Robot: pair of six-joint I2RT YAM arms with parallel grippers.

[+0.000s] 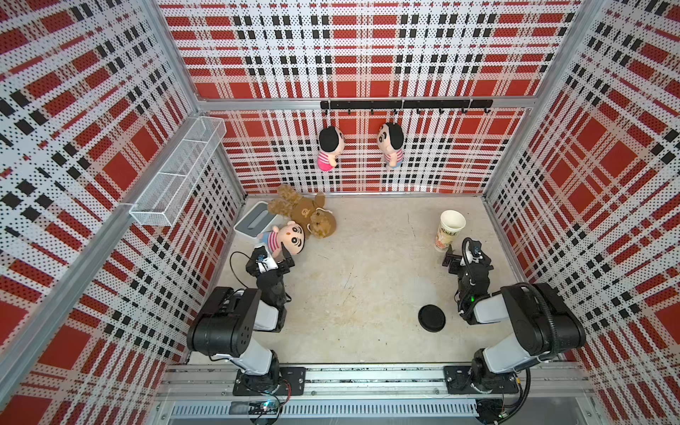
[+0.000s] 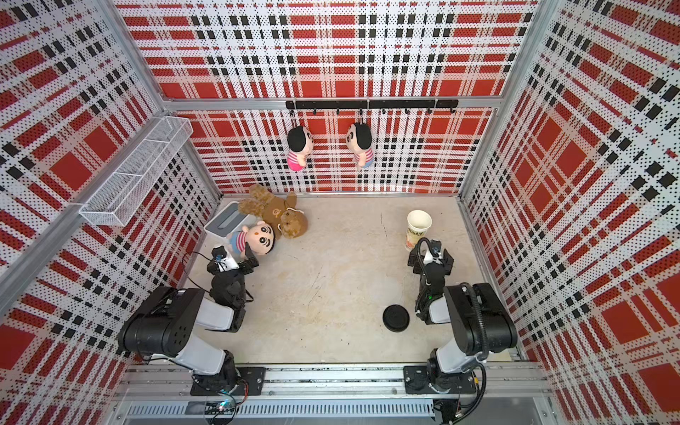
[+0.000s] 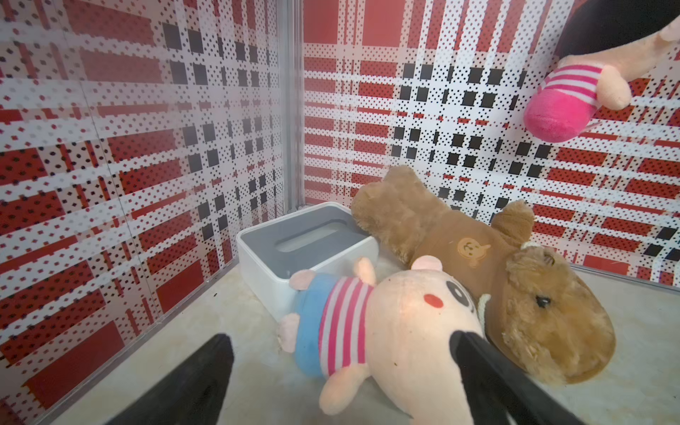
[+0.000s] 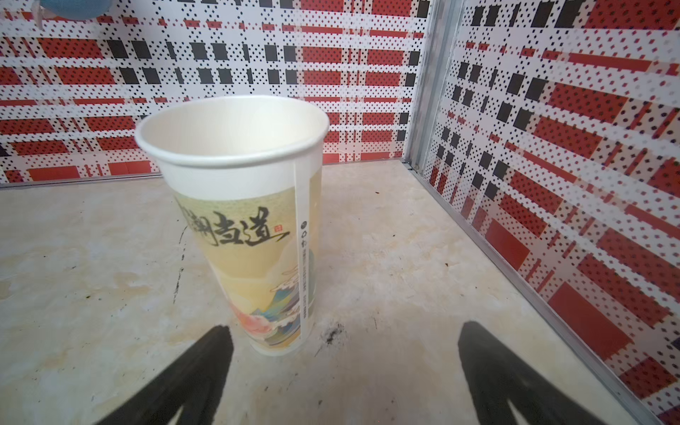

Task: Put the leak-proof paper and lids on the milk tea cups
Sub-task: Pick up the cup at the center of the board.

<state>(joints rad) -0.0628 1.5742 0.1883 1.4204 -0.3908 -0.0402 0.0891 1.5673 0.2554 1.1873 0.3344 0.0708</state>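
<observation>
Both jaws wide, empty — cup (image 4: 243,176) near right wall (image 4: 552,165) (mid-floor (image 1: 353,279) open).

We note beige stained tabletop (image 1: 353,279): paper cup (image 1: 449,230) upright far right, black lid (image 1: 431,318) nearer front, white box (image 1: 250,220) in far-left corner, brown bear (image 1: 305,215) and striped doll (image 1: 285,241) against it.

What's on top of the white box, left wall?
The brown bear's leg lies over one corner of the white box; the striped doll leans against its rim. The grey slot shows, but its contents are hidden.
</observation>
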